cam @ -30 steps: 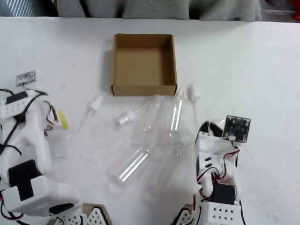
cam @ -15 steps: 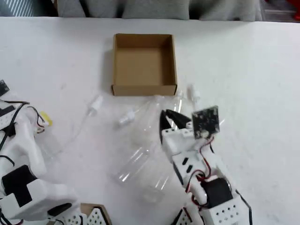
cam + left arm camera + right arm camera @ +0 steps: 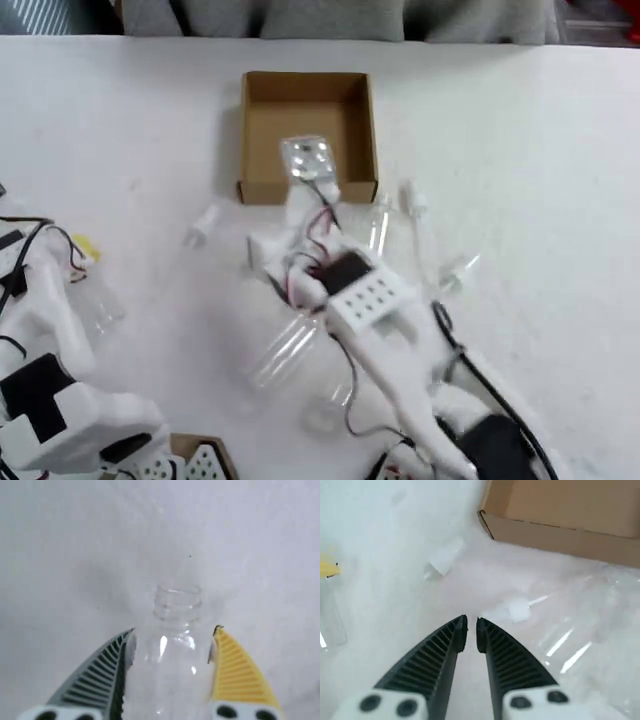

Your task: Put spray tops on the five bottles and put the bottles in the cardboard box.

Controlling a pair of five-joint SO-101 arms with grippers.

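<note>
- The white table point(image 3: 540, 150) runs wide, with grey shapes I cannot make out beyond its far edge
- The open box point(image 3: 308, 190) sits toward the far middle of the table
- The left pincer point(image 3: 174, 630) clasps a clear, uncapped bottle point(image 3: 172, 655) at the table's left, grey and yellow fingers against its sides
- The right pincer point(image 3: 470, 625) is pinched together, tips almost touching, low over the table near the box's corner, with a spray top point(image 3: 442, 560) close by
- More bottles point(image 3: 285, 350) lie in front of the box, partly under the right arm point(image 3: 400, 350), loose tops point(image 3: 412, 200) among them
</note>
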